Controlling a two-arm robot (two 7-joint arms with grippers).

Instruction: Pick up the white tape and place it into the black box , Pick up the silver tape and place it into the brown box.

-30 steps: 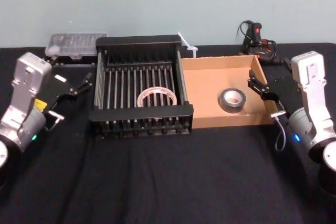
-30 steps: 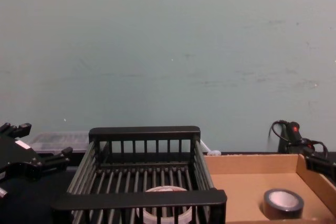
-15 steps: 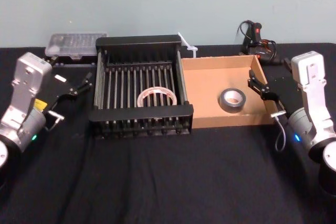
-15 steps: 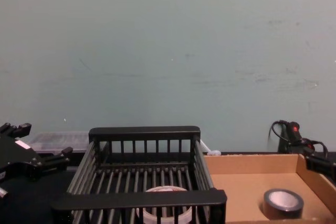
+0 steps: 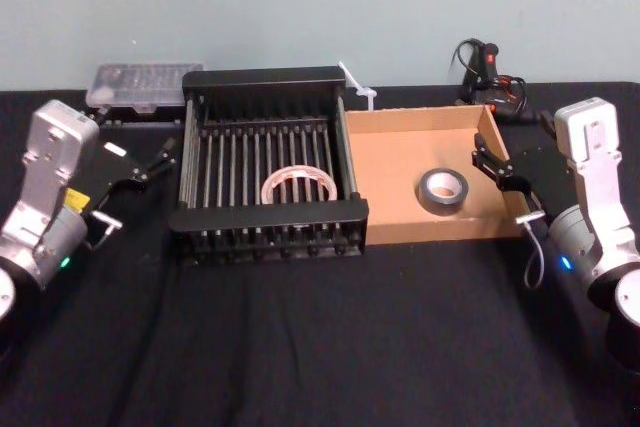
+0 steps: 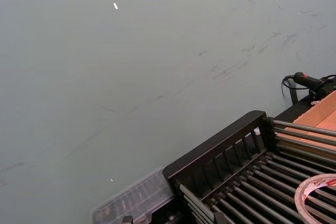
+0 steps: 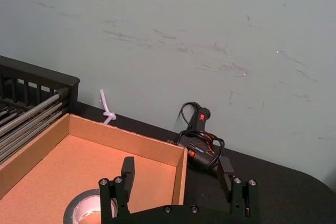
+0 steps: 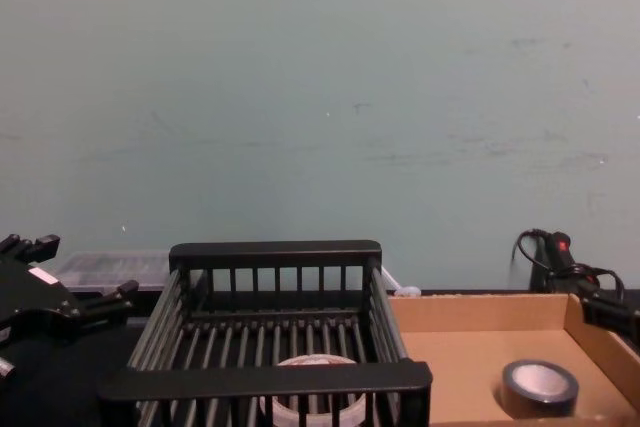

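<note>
The white tape (image 5: pixel 297 185) lies flat on the slatted floor of the black box (image 5: pixel 268 215), near its front wall; I also see the white tape (image 8: pixel 315 399) and the black box (image 8: pixel 266 379) from the chest, and the white tape (image 6: pixel 321 194) from the left wrist. The silver tape (image 5: pixel 442 190) lies flat in the brown box (image 5: pixel 400 127), right of the crate, and the silver tape (image 7: pixel 86 209) shows below the right gripper (image 7: pixel 177 172). My left gripper (image 5: pixel 133 144) hangs open left of the crate, holding nothing. My right gripper (image 5: pixel 512 150) is open and empty over the tray's right wall.
A clear plastic case (image 5: pixel 143 82) sits at the back left behind the left gripper. A black glue gun with its cable (image 5: pixel 490 72) lies behind the brown box, and a white zip tie (image 5: pixel 357 85) lies between the two boxes at the back. Black cloth covers the table's front.
</note>
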